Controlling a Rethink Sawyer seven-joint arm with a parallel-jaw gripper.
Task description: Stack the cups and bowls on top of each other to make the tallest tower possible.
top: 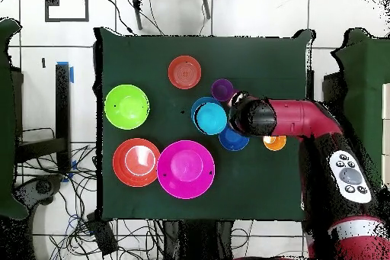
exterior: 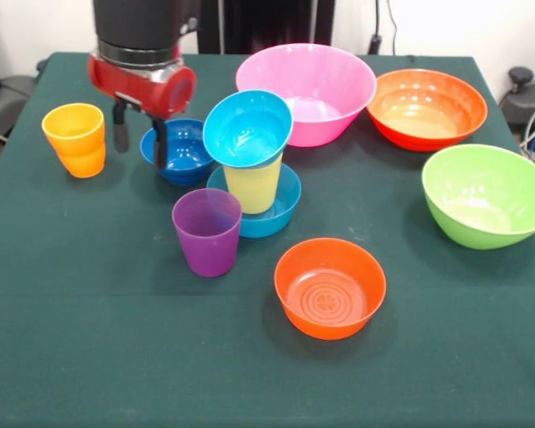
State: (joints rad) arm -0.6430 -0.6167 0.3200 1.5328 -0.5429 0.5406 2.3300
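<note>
Arm (top: 286,117) over dark blue bowl (top: 232,140), beside tower (top: 209,116).

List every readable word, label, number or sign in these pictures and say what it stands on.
None can be read.
The bowls and cups, such as the small orange bowl with moulded rings inside and the purple cup, carry no lettering.
The arm's button panel shows only round buttons; any marks are too small to read.

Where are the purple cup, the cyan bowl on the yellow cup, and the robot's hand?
purple cup (exterior: 207,234): front view, on its outer side wall.
cyan bowl (exterior: 247,128): front view, on its tilted inner surface.
hand (exterior: 139,135): front view, midway between its two dark fingertips, beside the dark blue bowl (exterior: 180,152).
</note>
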